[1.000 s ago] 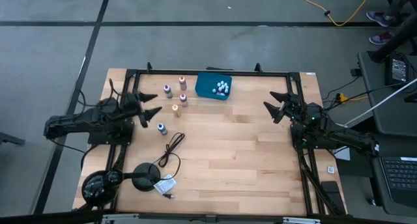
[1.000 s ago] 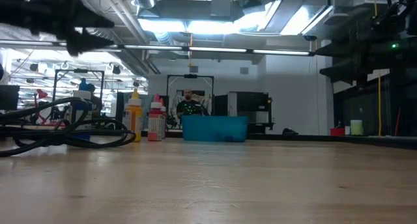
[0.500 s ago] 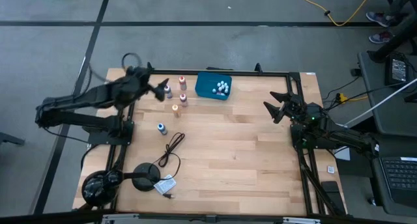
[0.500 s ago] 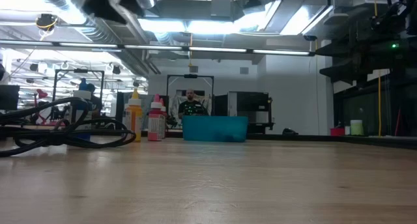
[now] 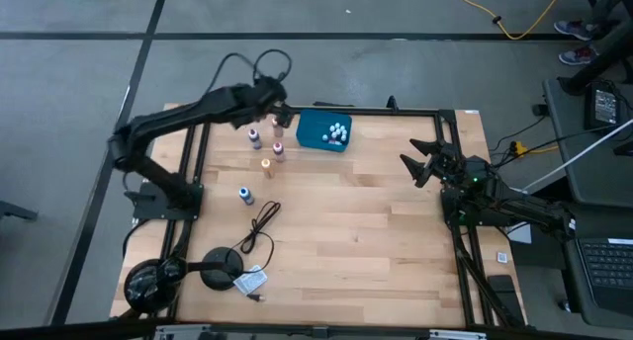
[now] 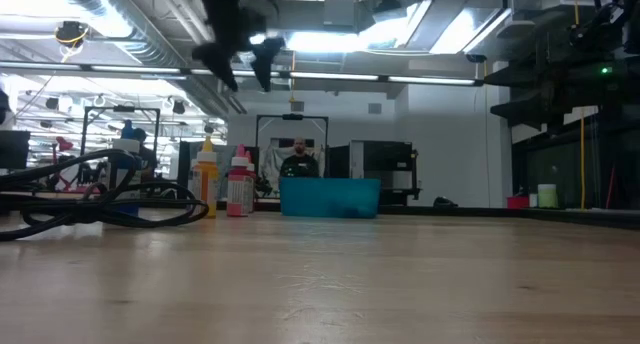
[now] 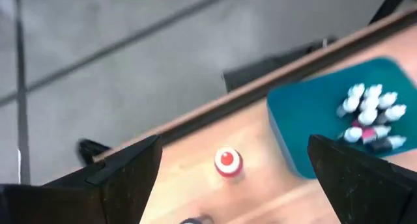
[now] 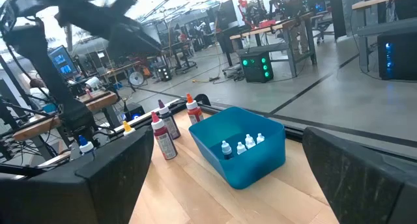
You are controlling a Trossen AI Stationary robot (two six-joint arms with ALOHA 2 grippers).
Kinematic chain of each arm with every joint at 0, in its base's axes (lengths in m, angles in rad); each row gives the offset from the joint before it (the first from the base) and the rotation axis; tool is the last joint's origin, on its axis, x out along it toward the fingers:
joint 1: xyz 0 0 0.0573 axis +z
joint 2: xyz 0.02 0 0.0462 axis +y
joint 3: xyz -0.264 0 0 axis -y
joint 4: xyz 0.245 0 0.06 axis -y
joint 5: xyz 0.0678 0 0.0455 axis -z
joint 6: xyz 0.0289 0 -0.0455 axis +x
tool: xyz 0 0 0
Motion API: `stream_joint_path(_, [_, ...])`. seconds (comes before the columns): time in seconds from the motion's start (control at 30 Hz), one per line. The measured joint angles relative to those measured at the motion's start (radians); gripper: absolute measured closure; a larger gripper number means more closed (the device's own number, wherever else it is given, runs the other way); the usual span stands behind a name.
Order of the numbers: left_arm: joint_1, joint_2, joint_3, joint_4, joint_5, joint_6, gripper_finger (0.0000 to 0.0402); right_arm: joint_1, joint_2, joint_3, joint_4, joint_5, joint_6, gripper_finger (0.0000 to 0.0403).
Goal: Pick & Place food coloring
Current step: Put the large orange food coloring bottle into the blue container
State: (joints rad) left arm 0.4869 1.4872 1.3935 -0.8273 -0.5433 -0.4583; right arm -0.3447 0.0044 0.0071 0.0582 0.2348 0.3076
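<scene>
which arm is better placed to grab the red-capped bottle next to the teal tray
Left. The left gripper hangs open above the red-capped bottle beside the teal tray, while the right gripper waits open near the table's right edge, well away from it.

Teal rectangular plastic tray (image 5: pixel 322 131) w/ small white-capped bottles (image 5: pixel 337 133) inside. Beside it: red-bodied bottle (image 5: pixel 278 150), orange bottle (image 5: pixel 266 166), blue bottle (image 5: pixel 245 195), purple bottle (image 5: pixel 254 137). Pale striped wood tabletop (image 5: pixel 356 231), black coiled cable (image 5: pixel 259 227), black arms.
</scene>
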Motion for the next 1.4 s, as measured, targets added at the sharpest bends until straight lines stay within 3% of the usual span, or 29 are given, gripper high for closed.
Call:
stream_joint_path(0.13, [0.054,0.103,0.044,-0.032,0.080,0.016,0.0025,0.000,0.000,0.000,0.000,0.000,0.000,0.0011])
stream_joint_path(0.43, [0.130,0.249,0.059,-0.073,0.151,0.095,0.0025,0.000,0.000,0.000,0.000,0.000,0.000,0.0011])
stream_joint_path(0.83, [0.170,0.380,0.057,-0.063,0.253,0.104,0.0025,0.000,0.000,0.000,0.000,0.000,0.000,0.0011])
stream_joint_path(1.07, [0.170,0.406,0.056,-0.051,0.257,0.092,0.0027,0.000,0.000,0.000,0.000,0.000,0.000,0.0011])
stream_joint_path(1.4, [0.177,0.406,0.056,-0.040,0.254,0.078,0.0119,0.000,0.000,0.000,0.000,0.000,0.000,0.0011])
